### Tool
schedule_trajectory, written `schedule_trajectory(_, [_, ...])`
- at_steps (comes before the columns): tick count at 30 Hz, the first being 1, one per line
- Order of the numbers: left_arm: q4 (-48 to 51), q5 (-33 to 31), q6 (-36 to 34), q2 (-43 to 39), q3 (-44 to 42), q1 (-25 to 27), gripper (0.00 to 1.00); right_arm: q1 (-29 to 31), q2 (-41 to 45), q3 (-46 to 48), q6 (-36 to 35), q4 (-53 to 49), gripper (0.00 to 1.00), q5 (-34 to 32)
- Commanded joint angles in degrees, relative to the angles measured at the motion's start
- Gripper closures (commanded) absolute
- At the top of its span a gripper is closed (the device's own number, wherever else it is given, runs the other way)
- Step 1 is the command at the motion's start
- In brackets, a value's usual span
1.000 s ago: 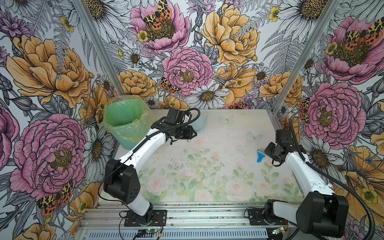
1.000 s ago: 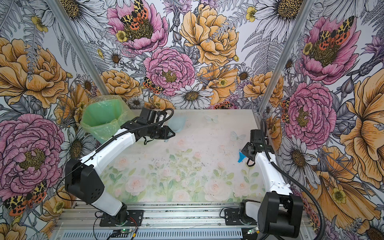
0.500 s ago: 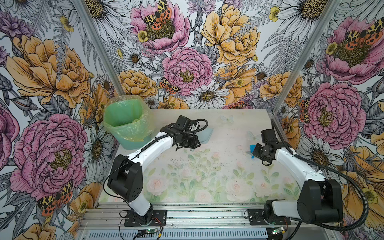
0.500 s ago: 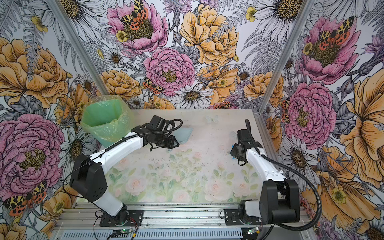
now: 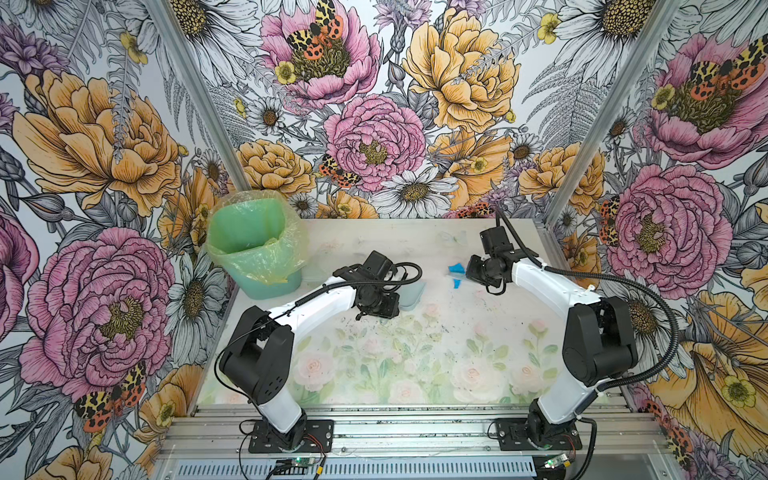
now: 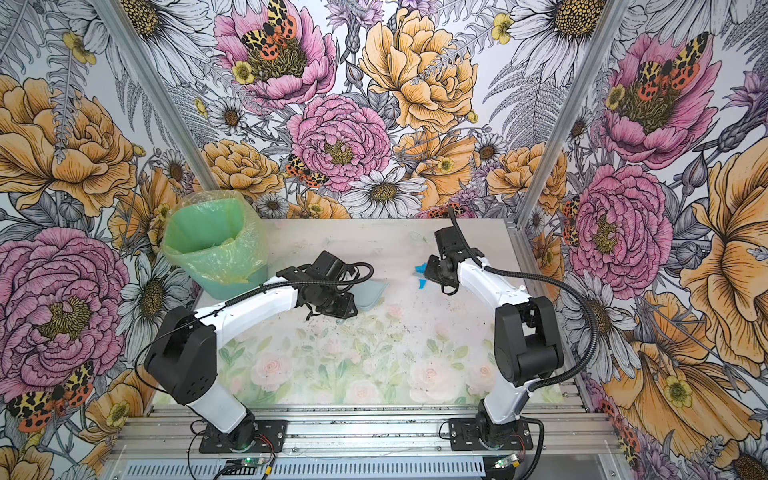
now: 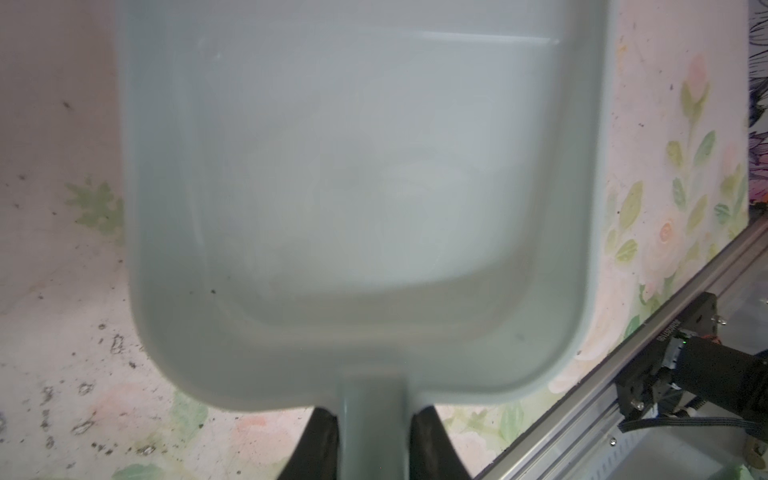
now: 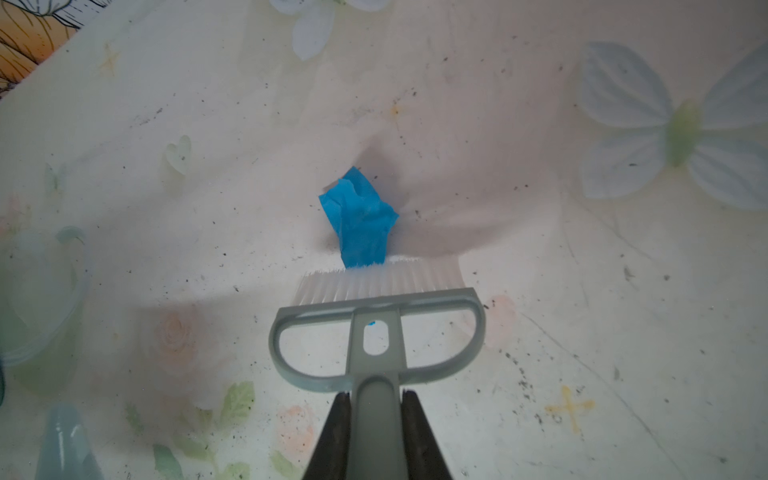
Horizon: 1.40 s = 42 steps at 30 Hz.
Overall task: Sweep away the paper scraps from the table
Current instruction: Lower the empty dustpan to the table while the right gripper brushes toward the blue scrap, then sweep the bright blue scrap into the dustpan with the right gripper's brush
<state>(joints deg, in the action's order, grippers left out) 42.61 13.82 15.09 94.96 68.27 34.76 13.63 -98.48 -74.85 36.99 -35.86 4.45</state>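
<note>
One blue paper scrap (image 8: 359, 216) lies on the table (image 5: 415, 365), right of centre toward the back, touching the white bristles of the grey hand brush (image 8: 376, 320). My right gripper (image 8: 376, 409) is shut on the brush handle, and it shows in both top views (image 5: 471, 270) (image 6: 432, 272) just right of the scrap (image 5: 456, 272) (image 6: 420, 274). My left gripper (image 7: 372, 428) is shut on the handle of the grey-blue dustpan (image 7: 365, 187). The pan is empty. It sits left of the scrap (image 5: 411, 295) (image 6: 372, 295) with a gap between them.
A green bin (image 5: 253, 245) lined with a thin plastic bag stands at the table's back left corner. Dark specks of dirt dot the table's middle. Flowered walls close in the back and both sides. An aluminium rail (image 5: 395, 419) runs along the front.
The right arm has pushed the blue scrap with the brush leftward and toward the back. The left arm has brought the dustpan away from the bin, forward and slightly right.
</note>
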Motion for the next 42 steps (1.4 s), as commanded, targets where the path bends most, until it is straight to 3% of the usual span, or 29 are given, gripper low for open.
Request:
schedule_trajectory(1, [-0.96, -4.86, 1.52, 2.21, -1.29, 0.74, 1.00, 0.51, -0.76, -2.83, -1.60, 0.85, 1.00, 1.89])
schedule_trajectory(13, [-0.25, -7.90, 1.30, 8.82, 0.63, 4.09, 1.00, -2.03, 4.56, -4.76, -4.82, 0.70, 1.00, 1.08])
schedule_trajectory(23, [0.37, -8.81, 1.58, 12.49, 2.57, 6.10, 1.00, -5.79, -0.04, -7.63, -6.61, 0.70, 1.00, -5.15])
schedule_trajectory(32, [0.44, -9.39, 2.05, 14.09, 4.07, 7.08, 1.00, -4.47, -6.58, -8.21, -7.41, 0.70, 1.00, -5.06])
schedule_trajectory(42, [0.42, -9.11, 2.00, 15.74, 5.38, 7.20, 1.00, -0.10, -6.73, -6.23, -7.39, 0.70, 1.00, -3.32])
